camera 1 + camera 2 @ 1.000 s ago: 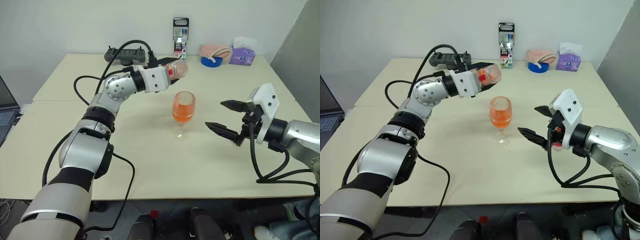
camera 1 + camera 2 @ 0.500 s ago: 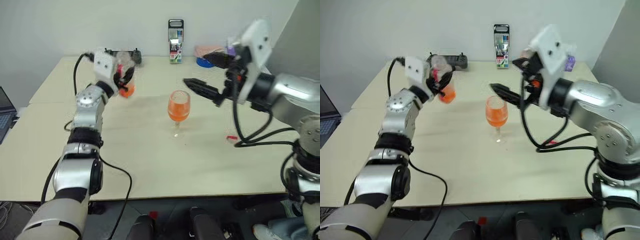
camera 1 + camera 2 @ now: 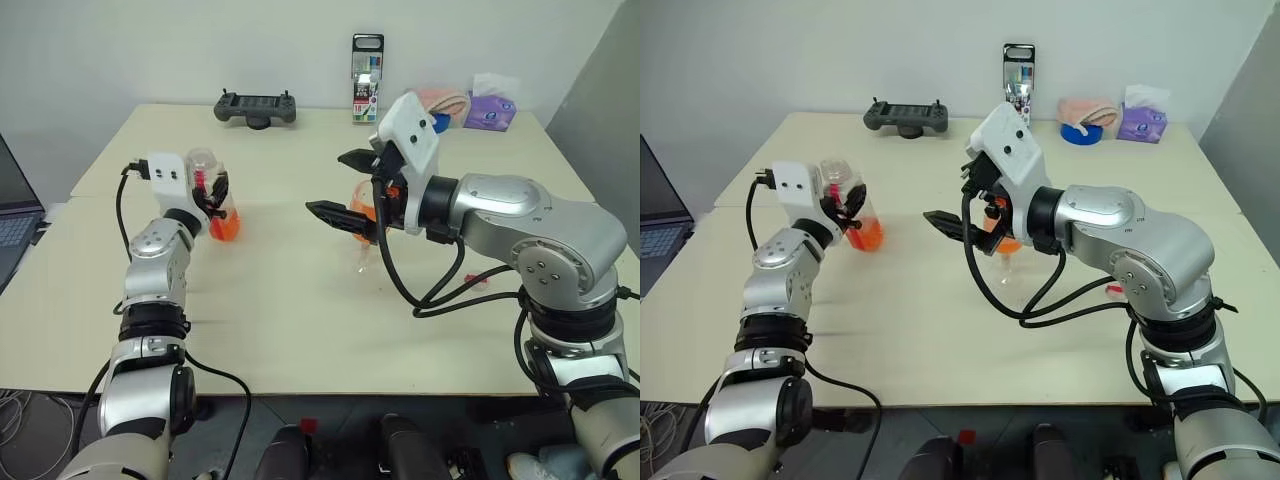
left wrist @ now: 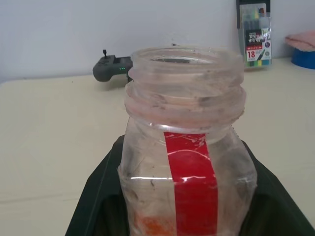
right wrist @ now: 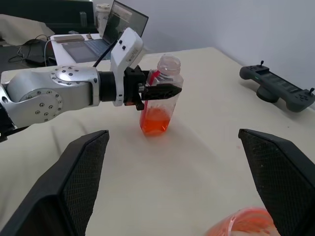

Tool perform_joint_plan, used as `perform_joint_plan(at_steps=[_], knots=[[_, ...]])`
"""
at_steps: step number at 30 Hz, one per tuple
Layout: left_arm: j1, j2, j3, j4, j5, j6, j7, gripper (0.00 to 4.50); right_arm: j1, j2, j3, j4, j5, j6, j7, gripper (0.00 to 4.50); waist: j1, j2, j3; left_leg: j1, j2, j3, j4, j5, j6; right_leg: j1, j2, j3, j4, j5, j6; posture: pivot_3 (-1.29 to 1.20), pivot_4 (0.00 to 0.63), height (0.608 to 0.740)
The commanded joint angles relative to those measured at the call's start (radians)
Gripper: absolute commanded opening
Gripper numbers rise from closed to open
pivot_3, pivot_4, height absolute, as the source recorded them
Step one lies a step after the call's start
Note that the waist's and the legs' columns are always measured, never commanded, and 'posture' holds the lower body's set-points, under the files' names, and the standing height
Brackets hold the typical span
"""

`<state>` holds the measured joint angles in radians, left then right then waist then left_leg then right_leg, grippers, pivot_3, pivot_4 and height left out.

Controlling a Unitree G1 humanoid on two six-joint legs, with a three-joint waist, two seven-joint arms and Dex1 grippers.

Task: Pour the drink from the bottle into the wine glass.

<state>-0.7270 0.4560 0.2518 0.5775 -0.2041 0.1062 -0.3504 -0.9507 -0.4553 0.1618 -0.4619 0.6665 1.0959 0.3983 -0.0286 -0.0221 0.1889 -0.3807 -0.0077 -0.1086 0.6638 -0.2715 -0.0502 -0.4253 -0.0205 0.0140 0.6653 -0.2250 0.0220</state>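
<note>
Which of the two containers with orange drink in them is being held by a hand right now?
The bottle, upright and uncapped in the left hand at the table's left. The wine glass stands free by the open right hand.

Legible marking: the number "18" on the marker box [image 4: 256,30] label, standing right of the game controller [image 4: 112,67].

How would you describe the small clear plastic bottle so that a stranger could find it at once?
On the cream table's left side, the left gripper holds the small clear plastic bottle upright. It is uncapped, with a red strip and a little orange-red drink at its bottom.
</note>
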Motion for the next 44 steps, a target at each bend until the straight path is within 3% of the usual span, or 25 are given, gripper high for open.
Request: perform_joint_plan(at_steps=[1, 6, 7, 20, 24, 29, 37, 44], knots=[[0.015, -0.003, 0.05, -0.064, -0.046, -0.004, 0.019, 2.81, -0.014, -0.004, -0.005, -0.011, -0.022, -0.026, 0.025, 4.5, -0.001, 0.0, 0.0, 0.0, 0.0, 0.0, 0.0, 0.0, 0.0, 0.0, 0.0, 0.0, 0.0, 0.0, 0.0, 0.0, 0.15, 0.74], [0.055, -0.004, 0.049, -0.101, -0.048, 0.006, 0.028, 4.43, -0.013, -0.004, -0.007, -0.01, -0.04, -0.026, 0.043, 4.5, -0.003, 0.0, 0.0, 0.001, 0.0, 0.001, 0.0, 0.0, 0.0, 0.0, 0.0, 0.001, 0.0, 0.0, 0.0, 0.0, 0.15, 0.74], [0.062, -0.003, 0.048, -0.108, -0.045, 0.01, 0.033, 4.47, -0.012, -0.005, -0.009, -0.01, -0.043, -0.027, 0.047, 4.5, -0.003, 0.0, 0.0, 0.001, 0.0, 0.001, 0.0, 0.0, 0.0, 0.0, 0.0, 0.001, 0.0, 0.0, 0.0, 0.0, 0.15, 0.74], [0.102, 0.021, 0.04, -0.2, -0.049, 0.08, 0.021, 4.47, -0.001, -0.022, -0.019, 0.003, -0.086, -0.055, 0.089, 4.5, -0.003, 0.0, 0.0, 0.001, 0.0, 0.001, 0.0, 0.0, 0.0, 0.0, 0.0, 0.001, 0.0, 0.0, 0.0, 0.0, 0.15, 0.74], [0.146, 0.075, 0.044, -0.363, -0.082, 0.168, -0.036, 4.47, 0.005, -0.079, -0.04, 0.007, -0.088, -0.067, 0.137, 4.5, -0.003, 0.0, 0.0, 0.0, 0.0, 0.001, -0.001, 0.0, 0.0, 0.0, 0.0, 0.001, -0.001, 0.0, 0.0, 0.0, 0.15, 0.74], [0.158, 0.216, 0.088, -0.515, -0.14, 0.294, -0.118, 4.47, 0.011, -0.121, -0.11, 0.017, -0.058, -0.082, 0.196, 4.5, -0.004, 0.0, 0.0, 0.001, 0.0, 0.001, -0.001, 0.0, 0.0, 0.0, 0.001, 0.001, -0.001, 0.0, 0.0, 0.0, 0.15, 0.74], [0.173, 0.44, 0.098, -0.763, -0.527, 0.598, -0.555, 4.47, 0.146, -0.248, -0.359, 0.053, 0.046, -0.044, 0.264, 4.5, 0.0, 0.0, 0.0, 0.0, 0.0, 0.002, -0.001, 0.0, 0.0, 0.002, 0.0, 0.001, -0.005, 0.0, 0.0, 0.0, 0.15, 0.74], [0.112, 0.495, 0.073, -0.775, -0.686, 0.745, -0.676, 4.47, 0.347, -0.382, -0.453, 0.026, 0.146, -0.062, 0.406, 4.5, -0.003, 0.001, 0.001, 0.002, 0.001, 0.003, -0.002, 0.0, 0.001, 0.003, 0.002, 0.002, -0.006, -0.004, 0.005, 0.0, 0.15, 0.74]])
